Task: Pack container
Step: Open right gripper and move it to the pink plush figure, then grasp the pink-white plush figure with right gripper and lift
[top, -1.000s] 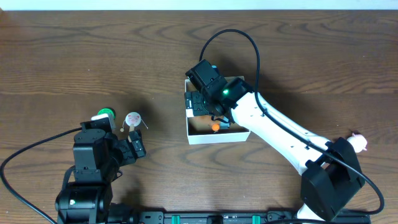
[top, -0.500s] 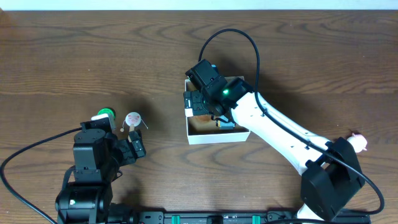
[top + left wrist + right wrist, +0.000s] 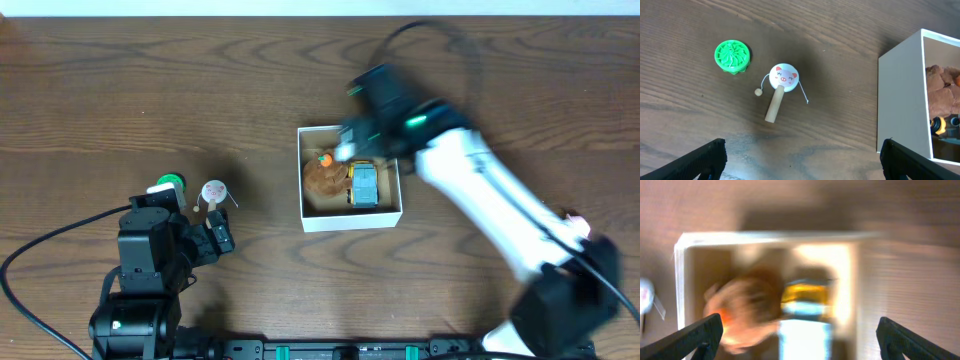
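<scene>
The left tool (image 3: 805, 157) hangs above the near side of the desk (image 3: 150, 90). Its two fingers (image 3: 710, 156) stand wide apart, and nothing is between them. It is open and holds nothing.

Just in front of it lies a little pig rattle (image 3: 782, 77). The round pig face is at the far end, and the wooden stick points back toward the tool, leaning a bit to the left. A bit farther and to the left sits a round green toy (image 3: 732, 55), apart from the rattle. The left arm is much nearer to these two toys than the right arm is.

The container (image 3: 350, 220) is in the middle of the desk, off to the right of the left tool and well apart from the rattle. So I think the left arm would pick up a toy and carry it to the right to reach the box.

Inside the container are a brown soft toy (image 3: 320, 178) with an orange bit, on the left, and a blue and yellow toy car (image 3: 365, 186) beside it on the right. They look like they touch.

The right tool (image 3: 800, 335) hangs above the container, looking very blurry. Its fingers are wide apart with nothing in them.

A small whitish toy (image 3: 575, 222) peeks out by the right arm, far to the right.
</scene>
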Tool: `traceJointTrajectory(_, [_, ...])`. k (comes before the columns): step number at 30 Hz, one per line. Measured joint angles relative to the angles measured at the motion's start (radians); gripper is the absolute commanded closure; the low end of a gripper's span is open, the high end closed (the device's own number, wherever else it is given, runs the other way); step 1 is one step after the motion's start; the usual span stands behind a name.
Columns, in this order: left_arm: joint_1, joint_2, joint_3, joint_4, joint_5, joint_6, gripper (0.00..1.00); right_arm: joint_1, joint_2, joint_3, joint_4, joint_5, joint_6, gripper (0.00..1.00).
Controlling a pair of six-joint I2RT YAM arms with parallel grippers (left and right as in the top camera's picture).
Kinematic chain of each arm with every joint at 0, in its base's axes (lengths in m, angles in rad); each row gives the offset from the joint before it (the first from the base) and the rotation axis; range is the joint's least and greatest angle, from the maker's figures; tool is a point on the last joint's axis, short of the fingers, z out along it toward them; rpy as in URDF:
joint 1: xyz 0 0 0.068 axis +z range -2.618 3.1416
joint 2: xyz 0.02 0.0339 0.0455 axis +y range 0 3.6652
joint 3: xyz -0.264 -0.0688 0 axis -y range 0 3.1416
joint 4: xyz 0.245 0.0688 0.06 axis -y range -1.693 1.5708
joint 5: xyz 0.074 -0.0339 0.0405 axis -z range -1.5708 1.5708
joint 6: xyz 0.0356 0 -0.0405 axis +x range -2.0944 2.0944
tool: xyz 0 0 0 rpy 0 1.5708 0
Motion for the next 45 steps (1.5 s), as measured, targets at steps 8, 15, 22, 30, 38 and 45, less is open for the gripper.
traceJointTrajectory(8, [0.000, 0.000, 0.000, 0.000, 0.000, 0.000, 0.02, -0.506, -0.221, 0.050, -0.280, 0.044, 0.147, 0.01])
traceJointTrajectory(15, [0.000, 0.000, 0.000, 0.000, 0.000, 0.000, 0.02, -0.781, -0.179, -0.014, -0.348, 0.048, 0.173, 0.01])
traceJointTrajectory(22, [0.000, 0.000, 0.000, 0.000, 0.000, 0.000, 0.02, -0.887, -0.165, -0.211, -0.253, 0.044, 0.164, 0.01])
traceJointTrajectory(30, [0.000, 0.000, 0.000, 0.000, 0.000, 0.000, 0.02, -0.936, -0.164, -0.436, -0.072, 0.044, 0.129, 0.01])
traceJointTrajectory(38, [0.000, 0.000, 0.000, 0.000, 0.000, 0.000, 0.02, -0.954, -0.164, -0.586, 0.068, 0.044, 0.101, 0.04])
traceJointTrajectory(45, [0.000, 0.000, 0.000, 0.000, 0.000, 0.000, 0.02, -0.963, -0.164, -0.661, 0.123, 0.047, 0.094, 0.35])
